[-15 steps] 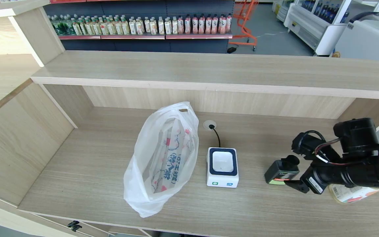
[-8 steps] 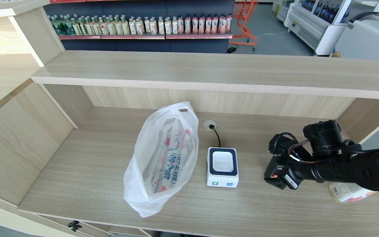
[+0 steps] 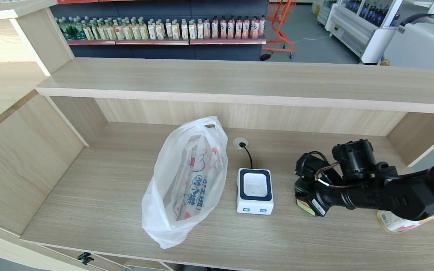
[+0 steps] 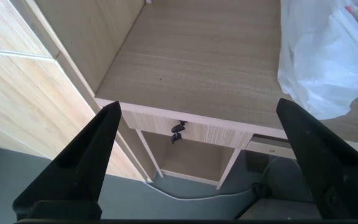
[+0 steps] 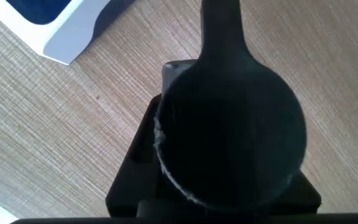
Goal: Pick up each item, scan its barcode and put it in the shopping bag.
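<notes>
Counter [image 3: 100,203]: right gripper [image 3: 303,196] grips mostly hidden dark pump bottle; bottle [image 3: 394,223] part-covered.

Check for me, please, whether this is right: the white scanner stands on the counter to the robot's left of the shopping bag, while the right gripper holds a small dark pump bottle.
Not quite. The head view shows the scanner standing on the counter to the robot's right of the shopping bag, not its left. The right gripper does hold a small dark pump bottle.

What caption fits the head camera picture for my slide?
Right gripper holds a small black, green-labelled pump bottle beside the white, blue-topped scanner, with the white plastic shopping bag farther left.
</notes>
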Controlling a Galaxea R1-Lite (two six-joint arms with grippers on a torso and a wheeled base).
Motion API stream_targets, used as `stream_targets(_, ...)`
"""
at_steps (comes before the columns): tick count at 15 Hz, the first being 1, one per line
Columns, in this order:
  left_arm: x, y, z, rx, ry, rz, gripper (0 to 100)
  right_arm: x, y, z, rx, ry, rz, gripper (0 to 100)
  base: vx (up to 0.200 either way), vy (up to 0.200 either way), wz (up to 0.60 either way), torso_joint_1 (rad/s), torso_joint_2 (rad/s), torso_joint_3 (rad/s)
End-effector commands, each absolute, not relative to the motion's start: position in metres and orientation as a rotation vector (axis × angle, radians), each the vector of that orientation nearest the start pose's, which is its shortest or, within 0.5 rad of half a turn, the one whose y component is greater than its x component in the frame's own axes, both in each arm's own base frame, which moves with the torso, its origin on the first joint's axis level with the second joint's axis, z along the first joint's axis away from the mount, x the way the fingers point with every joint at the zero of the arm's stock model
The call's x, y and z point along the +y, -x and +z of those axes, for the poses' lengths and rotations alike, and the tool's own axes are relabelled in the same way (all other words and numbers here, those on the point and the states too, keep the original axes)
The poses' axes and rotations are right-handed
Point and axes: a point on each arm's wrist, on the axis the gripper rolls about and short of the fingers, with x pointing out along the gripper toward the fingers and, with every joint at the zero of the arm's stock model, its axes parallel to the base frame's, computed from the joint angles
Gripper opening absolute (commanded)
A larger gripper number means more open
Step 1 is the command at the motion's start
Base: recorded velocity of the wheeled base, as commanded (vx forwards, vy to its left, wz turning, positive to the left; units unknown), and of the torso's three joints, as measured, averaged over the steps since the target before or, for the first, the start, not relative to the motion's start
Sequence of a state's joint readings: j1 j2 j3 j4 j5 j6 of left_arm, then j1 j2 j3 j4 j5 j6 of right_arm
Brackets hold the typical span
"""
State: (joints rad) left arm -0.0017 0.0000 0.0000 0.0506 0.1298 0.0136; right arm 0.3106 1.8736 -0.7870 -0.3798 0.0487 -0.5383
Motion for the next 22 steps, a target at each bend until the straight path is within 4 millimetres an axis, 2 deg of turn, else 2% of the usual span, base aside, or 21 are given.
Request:
stream_targets(1, 0.003, 0.023, 0.070, 0.051, -0.017, 0.128, 100, 0.104, -0.296, 0.103, 0.585, 0.597, 0.538, 0, 0.000, 0.000, 0.00, 0.000, 0.00, 0.000)
stream_targets(3, 0.003, 0.023, 0.070, 0.051, -0.017, 0.128, 100, 0.101, -0.287, 0.106, 0.579, 0.600, 0.533, 0, 0.000, 0.000, 0.00, 0.000, 0.00, 0.000)
stream_targets(4, 0.003, 0.023, 0.070, 0.051, -0.017, 0.128, 100, 0.098, -0.281, 0.118, 0.538, 0.599, 0.517, 0, 0.000, 0.000, 0.00, 0.000, 0.00, 0.000)
stream_targets(5, 0.003, 0.023, 0.070, 0.054, -0.017, 0.128, 100, 0.095, -0.274, 0.136, 0.474, 0.611, 0.462, 0, 0.000, 0.000, 0.00, 0.000, 0.00, 0.000)
stream_targets(7, 0.003, 0.023, 0.070, 0.053, -0.017, 0.128, 100, 0.073, -0.245, 0.178, 0.340, 0.626, 0.246, 0, 0.000, 0.000, 0.00, 0.000, 0.00, 0.000)
stream_targets(8, 0.003, 0.023, 0.070, 0.053, -0.017, 0.128, 100, 0.059, -0.232, 0.188, 0.316, 0.634, 0.171, 0, 0.000, 0.000, 0.00, 0.000, 0.00, 0.000)
stream_targets(9, 0.003, 0.023, 0.070, 0.053, -0.017, 0.128, 100, 0.044, -0.217, 0.194, 0.294, 0.675, 0.121, 0, 0.000, 0.000, 0.00, 0.000, 0.00, 0.000)
stream_targets(10, 0.003, 0.023, 0.070, 0.053, -0.017, 0.128, 100, 0.037, -0.204, 0.200, 0.255, 0.740, 0.101, 0, 0.000, 0.000, 0.00, 0.000, 0.00, 0.000)
stream_targets(11, 0.003, 0.023, 0.070, 0.053, -0.017, 0.128, 100, 0.037, -0.198, 0.203, 0.226, 0.772, 0.101, 0, 0.000, 0.000, 0.00, 0.000, 0.00, 0.000)
stream_targets(12, 0.003, 0.023, 0.070, 0.053, -0.017, 0.128, 100, 0.039, -0.183, 0.211, 0.108, 0.941, 0.157, 0, 0.000, 0.000, 0.00, 0.000, 0.00, 0.000)
stream_targets(14, 0.003, 0.023, 0.070, 0.051, -0.017, 0.128, 100, 0.047, -0.177, 0.216, -0.172, 1.260, 0.442, 0, 0.000, 0.000, 0.00, 0.000, 0.00, 0.000)
stream_targets(15, 0.003, 0.023, 0.070, 0.053, -0.017, 0.128, 100, 0.051, -0.178, 0.218, -0.390, 1.463, 0.560, 0, 0.000, 0.000, 0.00, 0.000, 0.00, 0.000)
stream_targets(16, 0.003, 0.023, 0.070, 0.053, -0.017, 0.128, 100, 0.056, -0.181, 0.214, -0.535, 1.600, 0.632, 0, 0.000, 0.000, 0.00, 0.000, 0.00, 0.000)
stream_targets(17, 0.003, 0.023, 0.070, 0.053, -0.017, 0.128, 100, 0.068, -0.182, 0.205, -0.771, 1.770, 0.739, 0, 0.000, 0.000, 0.00, 0.000, 0.00, 0.000)
stream_targets(18, 0.003, 0.023, 0.070, 0.054, -0.017, 0.128, 100, 0.078, -0.186, 0.195, -0.925, 1.879, 0.800, 0, 0.000, 0.000, 0.00, 0.000, 0.00, 0.000)
stream_targets(19, 0.003, 0.023, 0.070, 0.053, -0.017, 0.128, 100, 0.079, -0.186, 0.194, -0.936, 1.886, 0.810, 0, 0.000, 0.000, 0.00, 0.000, 0.00, 0.000)
stream_targets(20, 0.003, 0.023, 0.070, 0.053, -0.017, 0.128, 100, 0.097, -0.182, 0.183, -1.204, 1.949, 0.911, 0, 0.000, 0.000, 0.00, 0.000, 0.00, 0.000)
stream_targets(22, 0.003, 0.023, 0.070, 0.053, -0.017, 0.128, 100, 0.107, -0.182, 0.167, -1.466, 1.931, 0.970, 0, 0.000, 0.000, 0.00, 0.000, 0.00, 0.000)
